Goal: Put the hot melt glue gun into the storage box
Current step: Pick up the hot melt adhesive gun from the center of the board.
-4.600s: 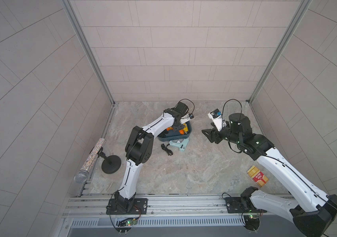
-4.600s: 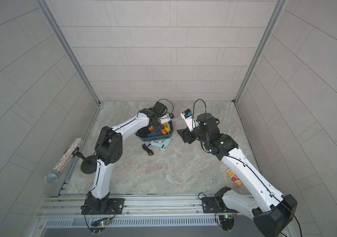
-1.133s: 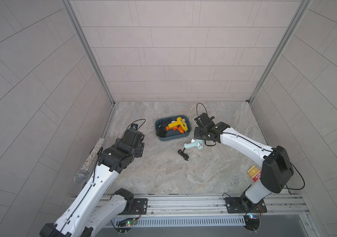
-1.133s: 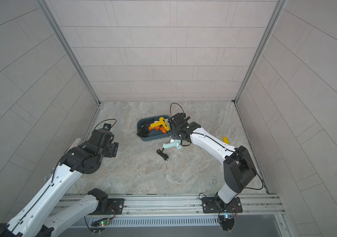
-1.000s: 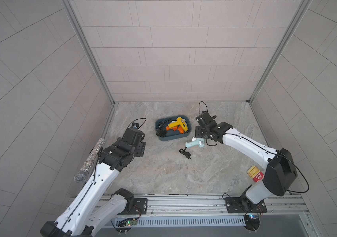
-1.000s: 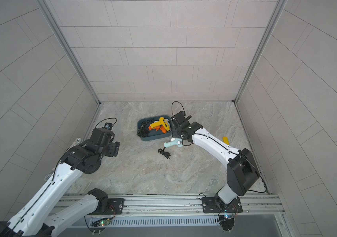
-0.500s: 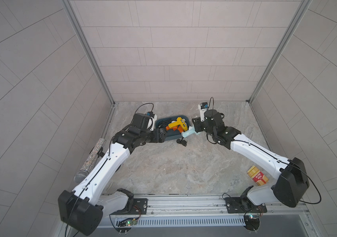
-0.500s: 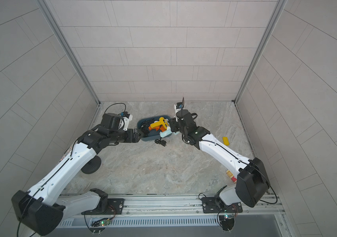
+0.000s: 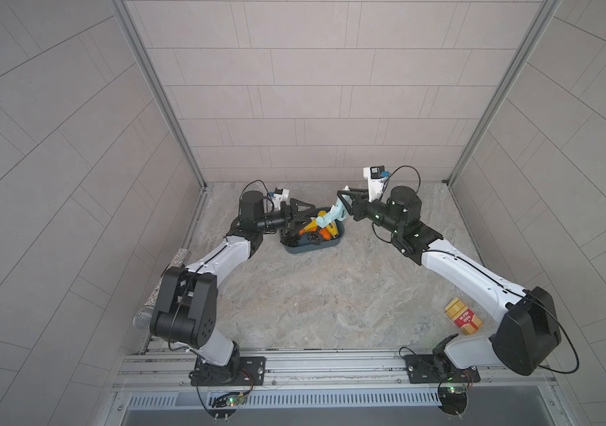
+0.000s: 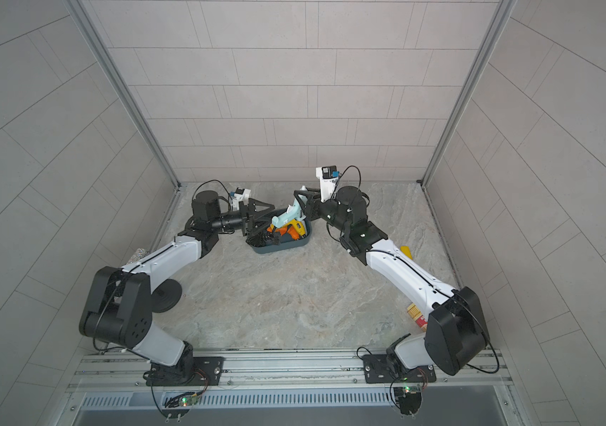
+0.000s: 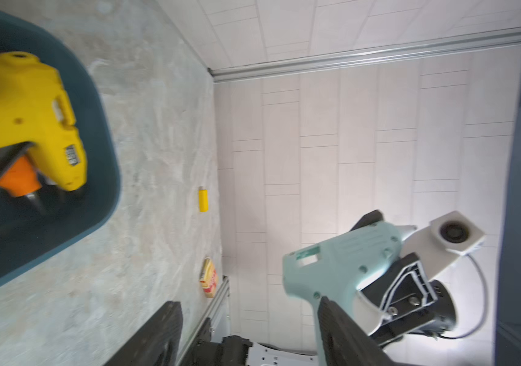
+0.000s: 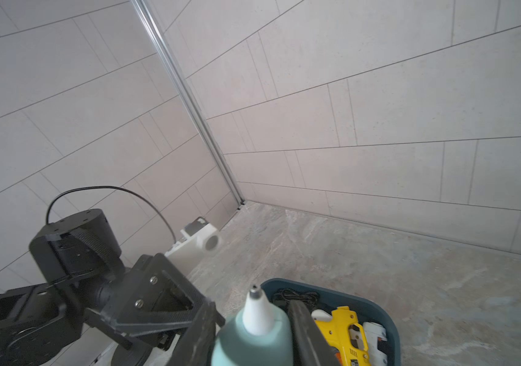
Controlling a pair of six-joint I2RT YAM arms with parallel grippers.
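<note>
In both top views the dark teal storage box (image 9: 312,251) (image 10: 280,249) sits at the back of the table. A yellow glue gun (image 11: 30,120) (image 12: 344,329), an orange one (image 9: 325,232) and a black cord lie inside it. My right gripper (image 9: 347,206) (image 12: 249,336) is shut on a light teal hot melt glue gun (image 9: 334,214) (image 10: 290,215) (image 11: 341,263), held in the air over the box's back edge with its handle hanging toward the box. My left gripper (image 9: 307,225) (image 11: 249,332) stands open, reaching in from the left, with one finger (image 11: 341,332) against the gun's handle.
A red-and-yellow carton (image 9: 463,318) lies near the front right, beside the right arm. A small yellow piece (image 10: 406,252) lies by the right wall. A glittery microphone (image 9: 168,273) on a black round stand (image 10: 165,295) stands at the left edge.
My right gripper has lifted the teal glue gun from the table beside the box to above it. The left arm swung in from the left, its jaws wide open beside the gun's handle.
</note>
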